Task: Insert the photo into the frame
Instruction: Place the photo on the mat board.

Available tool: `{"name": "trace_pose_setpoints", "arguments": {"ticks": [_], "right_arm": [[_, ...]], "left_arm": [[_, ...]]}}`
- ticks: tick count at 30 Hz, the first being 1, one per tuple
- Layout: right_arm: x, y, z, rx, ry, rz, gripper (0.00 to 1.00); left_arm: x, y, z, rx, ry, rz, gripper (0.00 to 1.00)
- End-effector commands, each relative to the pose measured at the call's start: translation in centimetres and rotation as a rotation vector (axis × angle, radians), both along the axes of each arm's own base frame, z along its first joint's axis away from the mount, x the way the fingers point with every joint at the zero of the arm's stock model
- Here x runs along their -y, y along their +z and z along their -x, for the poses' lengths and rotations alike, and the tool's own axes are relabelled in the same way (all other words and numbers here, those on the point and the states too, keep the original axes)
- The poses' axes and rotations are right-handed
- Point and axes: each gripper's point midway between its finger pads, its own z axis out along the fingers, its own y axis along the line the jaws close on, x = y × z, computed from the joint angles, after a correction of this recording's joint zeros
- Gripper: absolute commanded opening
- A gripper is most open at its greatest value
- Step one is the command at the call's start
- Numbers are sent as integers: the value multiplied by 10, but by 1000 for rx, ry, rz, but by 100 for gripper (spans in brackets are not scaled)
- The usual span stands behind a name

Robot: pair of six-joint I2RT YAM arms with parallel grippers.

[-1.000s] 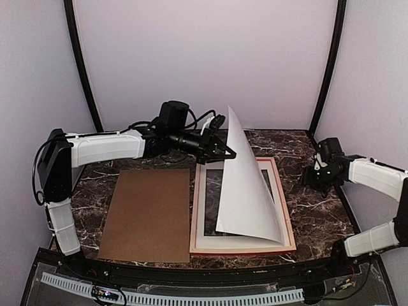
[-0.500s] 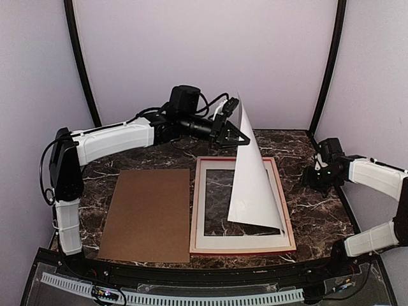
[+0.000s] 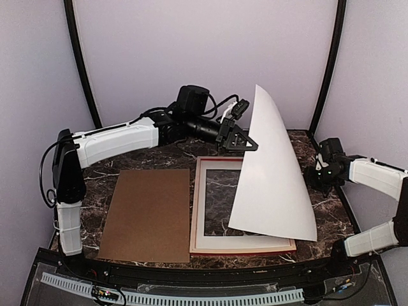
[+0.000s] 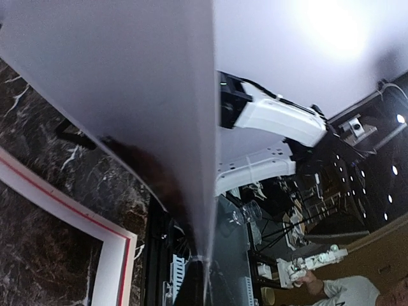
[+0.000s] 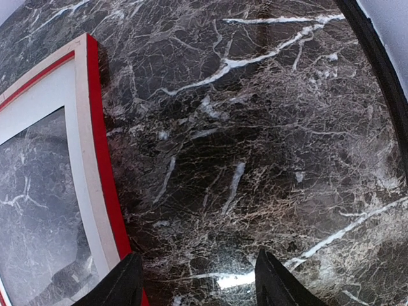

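Dark veined marble forms the desk [image 3: 328, 217], boxed in by pale lilac walls. Above it the photo [image 3: 274, 172] stands lifted almost upright, slightly bowed, its plain white back turned to the overhead camera; its printed side cannot be seen. In the left wrist view the sheet's broad face fills much of the upper left, narrowing towards the fingers. The left end effector [image 3: 245, 141] is clamped tight on the photo's upper left edge, with the arm stretched out across the back of the desk. The photo's lower edge hangs over the right half of the frame [image 3: 197, 204]; whether it touches there cannot be told. The frame lies flat on the desk, its red edge [image 5: 105, 134] showing beside bare marble. Just left of the frame lies a brown backing board [image 3: 148, 213]. Right of the photo, the right end effector [image 5: 204, 287] hovers low over the marble, jaws parted and empty.
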Motion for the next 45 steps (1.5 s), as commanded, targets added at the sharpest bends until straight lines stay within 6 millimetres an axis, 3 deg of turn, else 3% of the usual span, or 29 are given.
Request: {"name": "trace_pose_setpoints", "arguments": {"ticks": [1,2,5,8,12,16,35,42,45], "right_arm": [[4,7,-6,22,-8,7,61],[4,7,-6,21,-10,6,61],[5,5,-5,19,-12,7,61],[6,4,-4,17,-14,11,61],[5,0,-3,9,-13,10,61],[4,-1,-3,6,-10,5,61],[2,-6,-2,-7,10,4,63],[2,-6,-3,-4,12,5,70],[2,-6,-3,-4,12,4,78]], "left_arm": [[-21,-70,-48,-153,197,-147,0],[-28,-96,-51,-222,229,-196,0],[-49,-142,-76,-311,317,-246,0],[-65,-189,-79,-384,351,-325,0],[-78,-230,-81,-418,376,-411,0],[-87,-254,-85,-386,403,-510,0],[-114,-263,-95,-284,486,-657,0],[-117,-265,-95,-288,492,-666,0],[-118,-266,-95,-290,501,-668,0]]}}
